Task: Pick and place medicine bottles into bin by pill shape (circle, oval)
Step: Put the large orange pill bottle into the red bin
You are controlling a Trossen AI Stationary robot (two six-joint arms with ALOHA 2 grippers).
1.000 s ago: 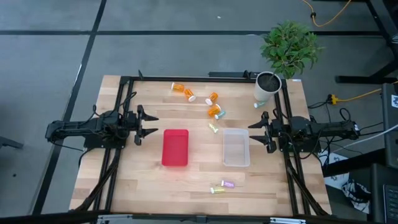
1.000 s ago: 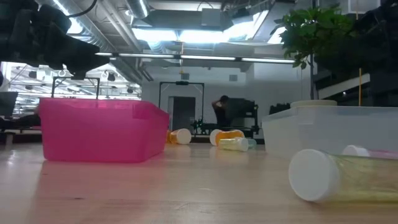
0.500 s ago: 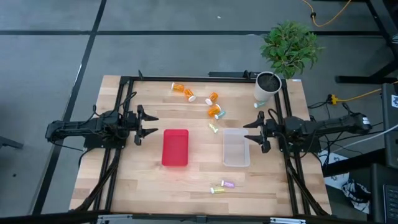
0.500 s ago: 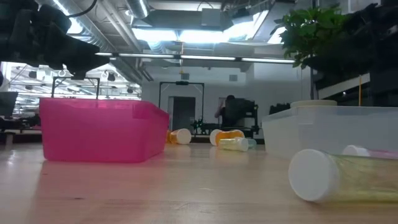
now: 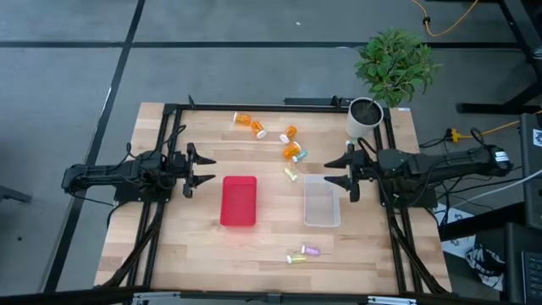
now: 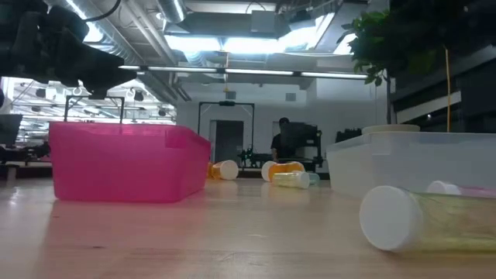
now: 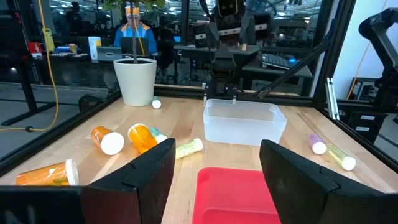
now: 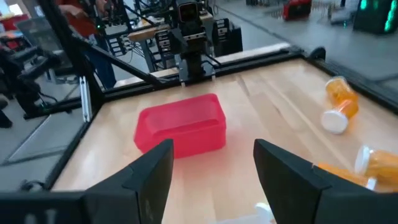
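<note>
Four orange bottles with white caps (image 5: 248,124) (image 5: 290,133) (image 5: 292,151) lie on their sides at the table's far middle. Small pastel bottles lie near them (image 5: 290,174), by the white pot (image 5: 350,143) and near the front edge (image 5: 311,251) (image 5: 296,258). A red bin (image 5: 239,201) and a clear bin (image 5: 322,200) stand side by side mid-table. My left gripper (image 5: 206,169) is open and empty, left of the red bin. My right gripper (image 5: 332,172) is open and empty, above the clear bin's far end. In the right wrist view (image 8: 211,174) it faces the red bin (image 8: 180,127).
A white pot (image 5: 362,119) with a green plant stands at the far right corner. A black frame (image 5: 254,105) runs along the table's edges. People show in the room beyond the table. Bare wood lies in front of both bins.
My right gripper has gone toward the table's left edge and a little toward the far edge, from the right of the clear bin to above that bin's far end. Its fingers have stayed open.
</note>
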